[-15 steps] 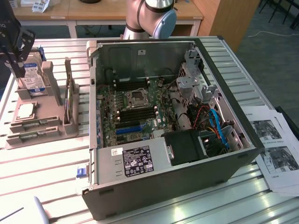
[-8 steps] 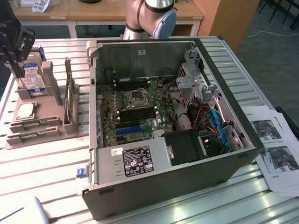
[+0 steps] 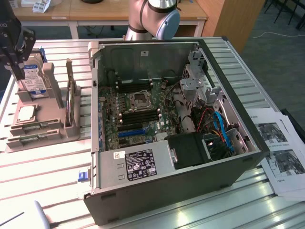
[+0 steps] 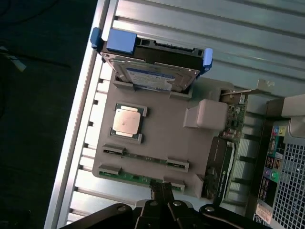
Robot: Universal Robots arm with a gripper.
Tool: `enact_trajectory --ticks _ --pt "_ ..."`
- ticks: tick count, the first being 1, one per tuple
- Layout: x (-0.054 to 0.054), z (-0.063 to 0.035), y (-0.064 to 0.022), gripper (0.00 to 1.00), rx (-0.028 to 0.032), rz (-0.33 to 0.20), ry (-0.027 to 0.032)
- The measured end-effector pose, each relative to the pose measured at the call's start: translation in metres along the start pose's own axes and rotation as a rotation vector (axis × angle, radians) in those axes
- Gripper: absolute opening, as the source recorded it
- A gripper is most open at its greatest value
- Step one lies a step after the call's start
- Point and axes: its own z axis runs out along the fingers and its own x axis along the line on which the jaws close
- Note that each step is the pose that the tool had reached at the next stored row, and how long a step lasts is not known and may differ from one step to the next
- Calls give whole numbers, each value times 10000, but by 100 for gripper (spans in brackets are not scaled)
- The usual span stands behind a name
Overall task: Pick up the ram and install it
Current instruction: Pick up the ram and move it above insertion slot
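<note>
As wrist view shows, shut hand [image 4: 160,187], ram [image 4: 134,176] just beside

an open computer case [image 3: 190,191] lies on a slatted table [image 3: 47,181], its motherboard [image 3: 138,114] exposed. just beside the case, on the exterior view's left, a grey parts holder [image 3: 52,129] carries a hard drive [image 3: 31,78], a cpu [image 3: 26,113] and the ram [image 3: 28,138]. the gripper [image 3: 18,74] hangs above that holder. printed sheets [image 3: 281,157] lie beside the case on the exterior view's right.
</note>
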Motion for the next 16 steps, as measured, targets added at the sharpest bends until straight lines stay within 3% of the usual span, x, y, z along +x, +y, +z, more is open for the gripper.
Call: enact_trajectory --ticks 16 --pt "0 0 0 10 72 -2846 113"
